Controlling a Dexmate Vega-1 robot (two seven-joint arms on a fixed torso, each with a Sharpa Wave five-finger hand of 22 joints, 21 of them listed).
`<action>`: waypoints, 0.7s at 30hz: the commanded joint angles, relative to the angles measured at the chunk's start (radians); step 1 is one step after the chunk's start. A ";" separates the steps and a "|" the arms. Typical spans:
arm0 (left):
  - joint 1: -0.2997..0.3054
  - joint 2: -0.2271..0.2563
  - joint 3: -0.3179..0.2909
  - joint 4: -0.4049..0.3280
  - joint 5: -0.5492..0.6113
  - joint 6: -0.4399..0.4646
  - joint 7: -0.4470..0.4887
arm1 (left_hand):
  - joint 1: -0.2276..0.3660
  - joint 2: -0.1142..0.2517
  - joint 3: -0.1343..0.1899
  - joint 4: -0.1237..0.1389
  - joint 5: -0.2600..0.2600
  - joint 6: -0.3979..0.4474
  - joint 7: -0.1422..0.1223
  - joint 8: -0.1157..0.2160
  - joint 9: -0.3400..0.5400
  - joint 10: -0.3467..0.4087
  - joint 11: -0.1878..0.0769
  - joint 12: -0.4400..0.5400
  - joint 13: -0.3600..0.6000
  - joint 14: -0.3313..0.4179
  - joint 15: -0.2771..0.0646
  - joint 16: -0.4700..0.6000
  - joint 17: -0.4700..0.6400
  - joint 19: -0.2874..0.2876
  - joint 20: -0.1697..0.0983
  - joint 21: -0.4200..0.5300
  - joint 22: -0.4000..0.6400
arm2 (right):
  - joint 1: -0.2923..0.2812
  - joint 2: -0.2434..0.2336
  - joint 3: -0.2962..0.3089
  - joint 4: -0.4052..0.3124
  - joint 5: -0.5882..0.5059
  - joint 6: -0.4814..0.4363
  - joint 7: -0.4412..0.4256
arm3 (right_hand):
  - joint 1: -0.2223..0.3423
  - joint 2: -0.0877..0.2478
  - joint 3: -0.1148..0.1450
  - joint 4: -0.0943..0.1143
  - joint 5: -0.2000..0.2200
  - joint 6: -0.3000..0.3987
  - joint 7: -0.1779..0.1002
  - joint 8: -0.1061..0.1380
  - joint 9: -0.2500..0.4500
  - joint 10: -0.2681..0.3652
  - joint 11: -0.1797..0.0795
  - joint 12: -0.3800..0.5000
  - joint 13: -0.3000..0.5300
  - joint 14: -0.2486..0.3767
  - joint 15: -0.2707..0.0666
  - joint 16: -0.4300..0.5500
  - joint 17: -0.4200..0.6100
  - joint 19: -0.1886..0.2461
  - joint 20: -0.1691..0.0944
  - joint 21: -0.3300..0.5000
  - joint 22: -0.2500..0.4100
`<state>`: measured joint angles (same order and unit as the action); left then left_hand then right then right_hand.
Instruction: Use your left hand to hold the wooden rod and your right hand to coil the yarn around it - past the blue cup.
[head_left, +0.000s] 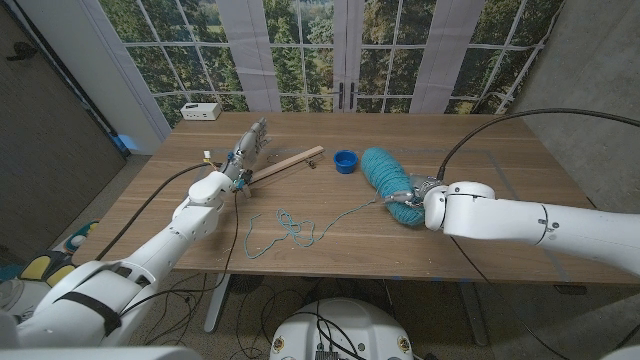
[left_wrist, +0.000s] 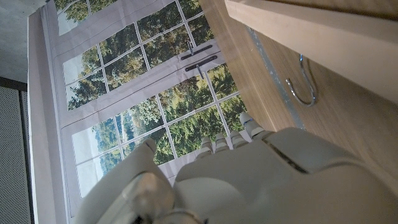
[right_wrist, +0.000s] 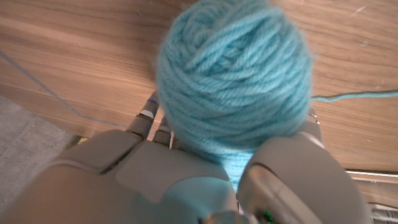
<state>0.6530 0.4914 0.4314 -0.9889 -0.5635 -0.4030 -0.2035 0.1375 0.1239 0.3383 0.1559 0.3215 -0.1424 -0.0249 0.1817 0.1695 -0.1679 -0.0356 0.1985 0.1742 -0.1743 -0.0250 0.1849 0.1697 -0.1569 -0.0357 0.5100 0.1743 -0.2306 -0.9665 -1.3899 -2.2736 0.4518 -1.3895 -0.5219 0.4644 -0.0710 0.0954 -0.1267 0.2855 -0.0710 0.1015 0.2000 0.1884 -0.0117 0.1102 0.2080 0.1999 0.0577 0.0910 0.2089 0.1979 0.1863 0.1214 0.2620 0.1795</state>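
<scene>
**Open hand at the yarn, rod at the far left**

The right hand (head_left: 418, 196) is open around the long skein of teal yarn (head_left: 389, 178), a loose strand trailing left across the wooden table (head_left: 500, 150). The small round blue cup (head_left: 345, 161) sits just left of it. Far left, the left hand (head_left: 243, 153) is at the light wooden rod (head_left: 287, 164); its grip is open.

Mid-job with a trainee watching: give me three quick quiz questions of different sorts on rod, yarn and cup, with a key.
1. True or false: the right hand holds the teal yarn skein.
2. Which hand is at the wooden rod? A) left hand B) right hand
3. Fill in: the blue cup stands between the rod's far tip and the ____.

Key: 1 false; 2 A; 3 skein. A loose strand trails on the table, not yet coiled on the rod.
</scene>
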 joint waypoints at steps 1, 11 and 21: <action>0.017 0.016 -0.005 -0.031 0.000 0.009 0.010 | -0.013 0.031 0.007 -0.002 0.007 -0.001 0.000 -0.001 0.003 0.006 0.003 0.001 0.006 -0.010 0.007 -0.002 0.003 0.004 -0.015 -0.001 0.005 | 0.385 0.074 -0.295 0.138 0.897 -0.007 -0.595 | 0.047 0.010 -0.007 -0.008 0.030 0.025 0.005 0.008 0.003 0.038 -0.016 0.013 0.001 0.065 -0.034 0.027 0.004 0.069 -0.017 0.016 0.003; 0.004 0.005 0.000 -0.015 -0.001 0.007 -0.004 | -0.013 0.031 0.008 -0.002 0.007 0.001 0.000 0.000 0.003 0.007 0.002 0.001 0.006 -0.011 0.007 -0.003 0.003 0.005 -0.015 -0.004 0.005 | 0.328 0.033 -0.270 0.063 0.719 -0.007 -0.595 | 0.500 0.248 0.117 -0.045 0.031 0.654 -0.100 0.180 0.010 0.681 -0.084 0.221 0.072 0.757 -0.306 0.408 0.203 0.514 -0.171 0.292 0.105; 0.021 0.018 -0.002 -0.051 0.003 0.019 0.015 | -0.014 0.031 0.008 -0.002 0.008 0.000 0.000 -0.001 0.003 0.006 0.002 0.000 0.006 -0.012 0.008 -0.003 0.003 0.006 -0.016 -0.007 0.005 | 0.339 0.041 -0.289 0.101 0.737 -0.007 -0.595 | 0.763 0.249 0.211 -0.037 -0.091 0.915 -0.095 0.221 0.062 0.955 -0.100 0.417 0.192 0.958 -0.313 0.594 0.449 0.461 -0.191 0.454 0.184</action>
<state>0.6624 0.5013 0.4296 -1.0138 -0.5622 -0.3939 -0.1995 0.1322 0.1186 0.3383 0.1560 0.3257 -0.1424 -0.0249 0.1817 0.1695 -0.1642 -0.0320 0.1985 0.1742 -0.1743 -0.0250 0.1849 0.1697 -0.1570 -0.0357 0.5062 0.1744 0.0922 -0.9272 -1.6546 -2.1916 1.0973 -1.3946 -1.0612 0.9656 -0.0489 0.2942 -0.1634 0.2039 0.6971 0.1298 0.4118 0.2340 0.8421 0.0858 0.5999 0.3284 0.8783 0.0069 0.7737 0.4127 0.6615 -0.0627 0.6942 0.3534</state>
